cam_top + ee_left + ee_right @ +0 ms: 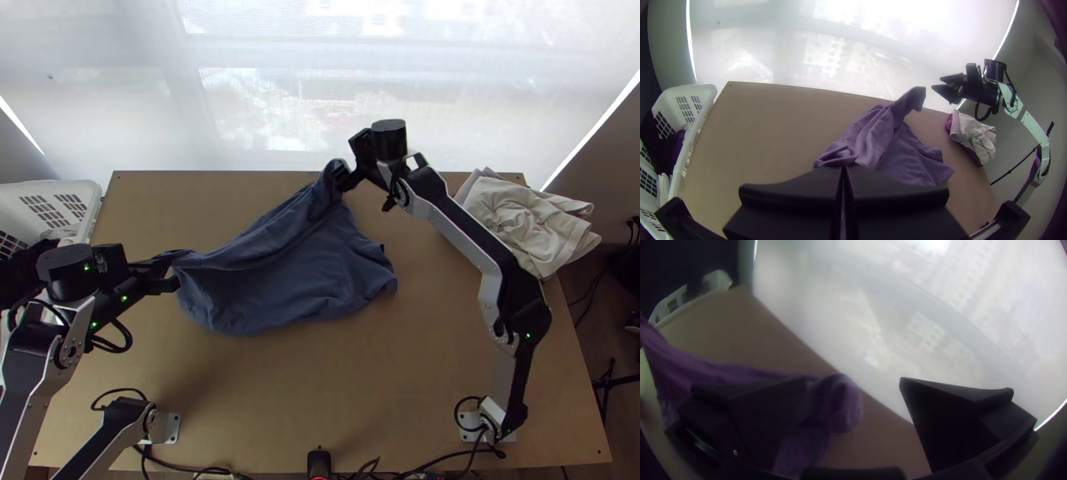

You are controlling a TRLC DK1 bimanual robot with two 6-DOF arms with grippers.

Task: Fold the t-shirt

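My left gripper has its fingers together over a crumpled end of the t-shirt, which lies bunched on the table, one corner raised near my right gripper, its fingers parted. I see a white basket beside the table and heaped cloths at its opposite edge.

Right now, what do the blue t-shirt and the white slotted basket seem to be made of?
The blue t-shirt looks like matte knit fabric, perhaps cotton, draping in soft folds. The white slotted basket is likely moulded plastic, smooth, given its rounded rim and regular openings.
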